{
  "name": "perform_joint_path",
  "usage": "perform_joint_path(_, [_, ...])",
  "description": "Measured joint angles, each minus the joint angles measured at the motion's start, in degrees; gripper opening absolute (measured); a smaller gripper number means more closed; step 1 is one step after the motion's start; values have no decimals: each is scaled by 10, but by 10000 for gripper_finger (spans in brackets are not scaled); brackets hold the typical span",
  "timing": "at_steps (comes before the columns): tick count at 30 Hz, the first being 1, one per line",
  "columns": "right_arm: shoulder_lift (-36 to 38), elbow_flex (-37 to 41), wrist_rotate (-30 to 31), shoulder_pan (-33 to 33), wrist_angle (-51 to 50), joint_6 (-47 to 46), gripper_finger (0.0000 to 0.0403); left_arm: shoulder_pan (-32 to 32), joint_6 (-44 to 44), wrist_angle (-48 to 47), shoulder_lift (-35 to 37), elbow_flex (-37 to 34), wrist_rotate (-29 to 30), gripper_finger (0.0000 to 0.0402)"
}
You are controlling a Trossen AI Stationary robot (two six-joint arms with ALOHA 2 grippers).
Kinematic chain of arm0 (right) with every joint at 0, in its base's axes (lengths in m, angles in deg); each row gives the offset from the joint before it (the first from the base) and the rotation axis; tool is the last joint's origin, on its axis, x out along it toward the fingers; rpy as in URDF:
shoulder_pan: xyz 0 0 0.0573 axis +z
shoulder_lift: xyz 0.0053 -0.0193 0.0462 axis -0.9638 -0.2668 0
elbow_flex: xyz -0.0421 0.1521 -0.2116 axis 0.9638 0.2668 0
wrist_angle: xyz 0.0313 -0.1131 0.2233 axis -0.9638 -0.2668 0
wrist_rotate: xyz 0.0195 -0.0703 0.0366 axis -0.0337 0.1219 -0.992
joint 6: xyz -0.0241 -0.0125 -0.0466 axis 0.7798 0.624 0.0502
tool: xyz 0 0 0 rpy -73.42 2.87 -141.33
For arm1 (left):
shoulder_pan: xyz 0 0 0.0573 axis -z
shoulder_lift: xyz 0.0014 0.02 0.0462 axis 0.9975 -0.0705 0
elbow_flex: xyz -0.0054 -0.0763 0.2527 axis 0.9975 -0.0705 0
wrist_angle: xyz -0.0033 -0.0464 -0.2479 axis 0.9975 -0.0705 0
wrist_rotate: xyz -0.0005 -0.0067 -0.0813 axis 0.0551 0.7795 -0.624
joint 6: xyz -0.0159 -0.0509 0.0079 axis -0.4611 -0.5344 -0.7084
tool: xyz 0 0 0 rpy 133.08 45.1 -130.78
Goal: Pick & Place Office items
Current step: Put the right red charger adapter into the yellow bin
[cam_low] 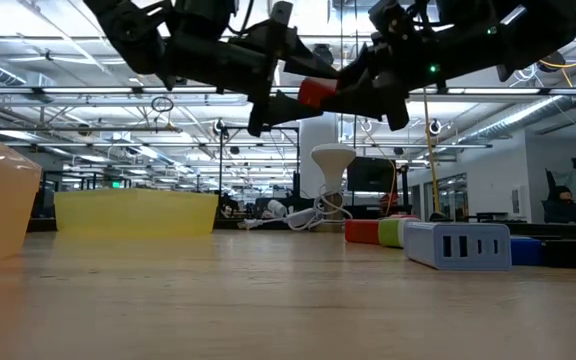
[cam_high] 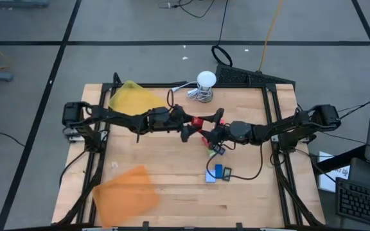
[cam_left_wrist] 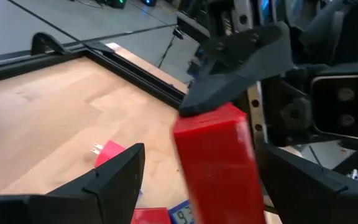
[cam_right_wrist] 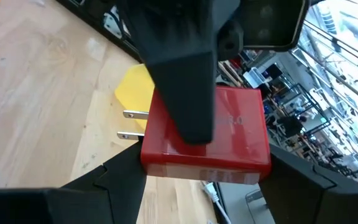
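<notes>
- Red plug adapter is up in the air over mid-counter, between the two hands.
- Right hand clamps it, two prongs sticking out the side.
- Left hand sits around the same block, fingers spread wide, not gripping.
- More small items lie on the counter below: red, blue.
- Yellow tray far left, orange tray near left.

My left fingers stand wide apart around the red charger block; the right gripper's finger blocks passage just ahead.
</notes>
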Motion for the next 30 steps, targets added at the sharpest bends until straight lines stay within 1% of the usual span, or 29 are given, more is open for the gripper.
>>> perform_joint_path(1, [0, 0, 2, -1, 0, 0, 255, 0, 3, -1, 0, 0, 0, 308])
perform_joint_path(4, [0, 0, 33, -1, 0, 11, 255, -1, 13, -17, 12, 0, -3, 305])
perform_joint_path(6, [0, 0, 43, -1, -4, 13, 255, -1, 14, -25, 21, 0, -3, 292])
perform_joint_path(8, [0, 0, 41, -1, -5, 10, 255, -1, 15, -32, 28, 0, -6, 269])
perform_joint_path(13, [0, 1, 40, 0, -2, 7, 256, -2, 14, -32, 29, 0, -8, 188])
perform_joint_path(15, [0, 1, 40, 0, -3, 7, 256, -2, 12, -30, 24, 0, 6, 159])
perform_joint_path(18, [0, 1, 41, -1, -4, 13, 256, -1, 1, -27, 23, 0, 31, 131])
perform_joint_path(22, [0, 1, 39, -1, -2, 17, 256, -2, 12, -11, 23, -1, 37, 128])
perform_joint_path(24, [1, 1, 39, -1, -1, 3, 259, 0, 26, -2, 23, -1, 39, 132])
perform_joint_path(27, [1, 0, 36, -1, -9, -68, 275, 0, 61, -6, 26, -1, 46, 135])
perform_joint_path(30, [14, 0, 26, -2, -35, -128, 297, 0, 102, -4, 28, -1, 50, 125])
